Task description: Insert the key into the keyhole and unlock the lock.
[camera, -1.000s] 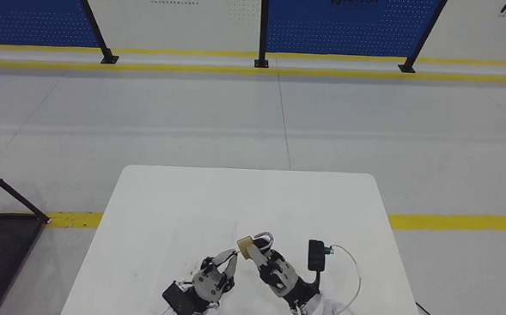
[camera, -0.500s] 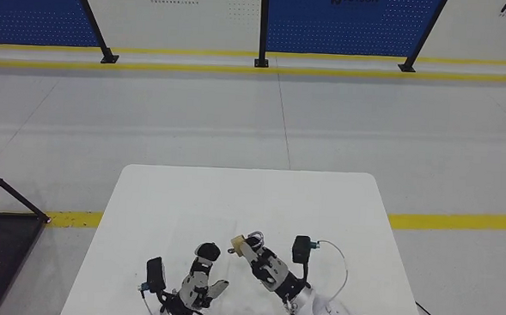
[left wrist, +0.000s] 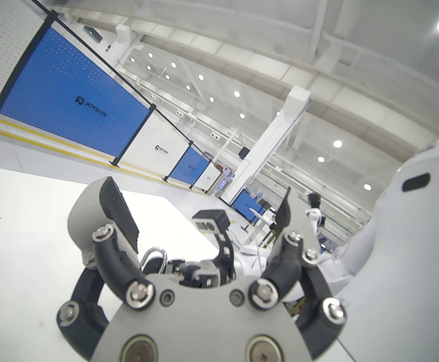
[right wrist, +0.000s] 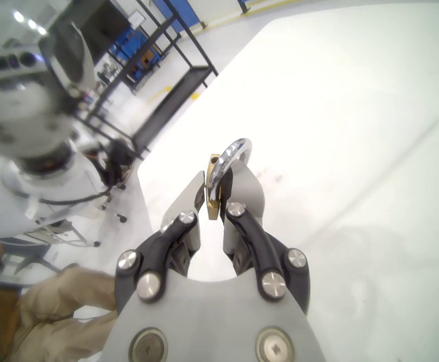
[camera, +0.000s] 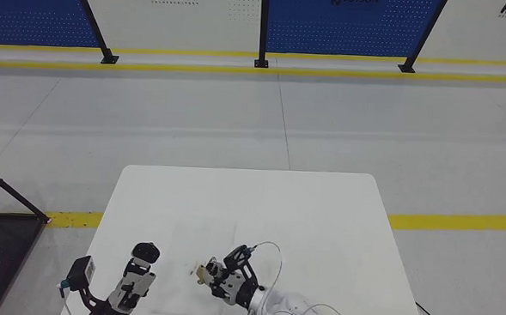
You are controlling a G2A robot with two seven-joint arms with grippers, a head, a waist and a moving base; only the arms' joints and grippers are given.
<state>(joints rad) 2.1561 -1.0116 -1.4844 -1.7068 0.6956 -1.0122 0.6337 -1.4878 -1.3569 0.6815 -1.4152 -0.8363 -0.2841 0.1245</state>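
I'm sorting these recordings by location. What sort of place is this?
Probably a factory-style test hall: blue partition panels fence the area, yellow floor lines mark lanes, and round ceiling lights sit high above the white table.

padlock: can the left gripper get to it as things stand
Probably, after turning: the left gripper is open and empty, nothing stands between it and the padlock, but it aims above it.

the white surface — square, with rounded corners — stands on a pale grey floor; a few tiny dark specks mark its top.
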